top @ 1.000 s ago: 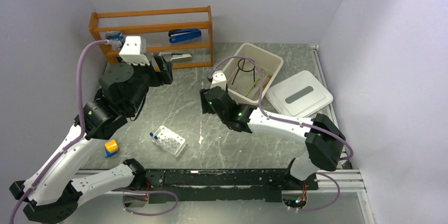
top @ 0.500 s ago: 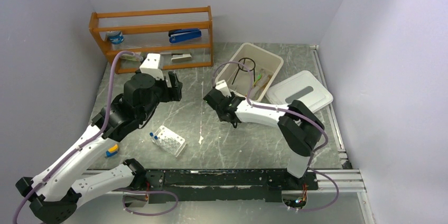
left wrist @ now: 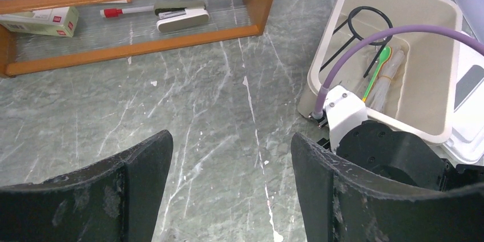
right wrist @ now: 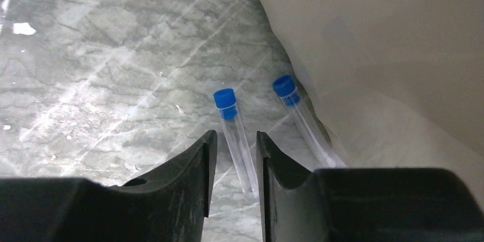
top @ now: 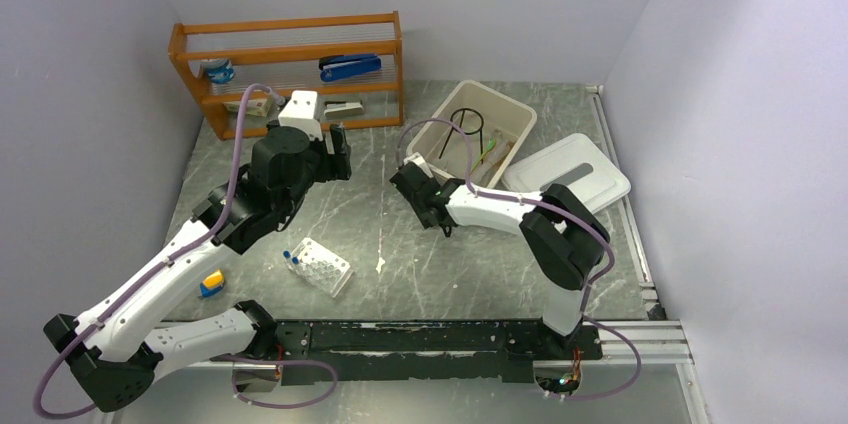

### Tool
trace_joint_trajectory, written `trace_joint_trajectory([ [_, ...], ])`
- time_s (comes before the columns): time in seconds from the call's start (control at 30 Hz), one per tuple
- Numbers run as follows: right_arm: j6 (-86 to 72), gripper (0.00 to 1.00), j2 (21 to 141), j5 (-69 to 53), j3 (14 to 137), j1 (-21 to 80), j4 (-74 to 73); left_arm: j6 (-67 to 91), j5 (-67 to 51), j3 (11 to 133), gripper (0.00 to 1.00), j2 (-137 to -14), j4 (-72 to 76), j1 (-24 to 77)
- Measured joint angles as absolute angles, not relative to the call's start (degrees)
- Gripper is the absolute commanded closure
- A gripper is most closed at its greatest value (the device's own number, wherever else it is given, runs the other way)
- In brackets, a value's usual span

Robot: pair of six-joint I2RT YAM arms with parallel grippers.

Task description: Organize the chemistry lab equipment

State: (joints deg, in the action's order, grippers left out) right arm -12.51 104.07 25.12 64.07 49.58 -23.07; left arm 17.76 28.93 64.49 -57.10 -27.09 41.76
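Two blue-capped vials lie on the table beside the cream bin's wall, one (right wrist: 226,100) to the left and one (right wrist: 285,89) close to the wall. My right gripper (right wrist: 236,136) is low over the left vial, its fingers narrowly apart on either side of the tube, with gaps showing. In the top view it (top: 415,189) sits at the bin's near-left corner. My left gripper (left wrist: 231,139) is wide open and empty above bare table (top: 338,149). The white holed rack (top: 322,266) holds blue-capped vials (top: 290,257). The black wire tripod (left wrist: 370,22) and clear tubes (left wrist: 388,82) lie in the bin.
The cream bin (top: 520,114) stands at back centre with its white lid (top: 566,177) to the right. The wooden shelf (top: 290,74) at back left holds a blue stapler (top: 350,67) and stationery. A yellow-and-blue block (top: 210,283) lies at front left.
My left arm has lowered in front of the shelf. My right gripper has moved right and a little to the front and lowered over the vials.
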Motion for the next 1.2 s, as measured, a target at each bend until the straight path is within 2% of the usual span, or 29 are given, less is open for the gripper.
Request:
trace_joint_trajectory([
  [0.1, -10.7, 0.69, 104.1, 23.0, 64.1, 49.3, -22.2, 17.8, 29.3, 64.6, 0.21, -57.1, -27.1, 41.8],
  [0.43, -4.5, 0.64, 103.3, 22.7, 63.2, 49.3, -22.0, 17.8, 29.8, 64.6, 0.21, -56.6, -27.1, 41.8],
  [0.8, 3.2, 0.64, 101.0, 19.2, 60.5, 51.0, -22.2, 17.8, 29.8, 64.6, 0.21, -56.5, -27.2, 41.8],
  [1.03, 3.9, 0.50, 101.0, 20.2, 60.5, 51.6, -22.2, 17.8, 29.8, 64.6, 0.21, -56.3, -27.3, 41.8],
  [1.2, 3.5, 0.48, 101.0, 21.4, 60.5, 51.6, -22.5, 17.8, 29.9, 64.6, 0.21, -56.3, -27.3, 41.8],
])
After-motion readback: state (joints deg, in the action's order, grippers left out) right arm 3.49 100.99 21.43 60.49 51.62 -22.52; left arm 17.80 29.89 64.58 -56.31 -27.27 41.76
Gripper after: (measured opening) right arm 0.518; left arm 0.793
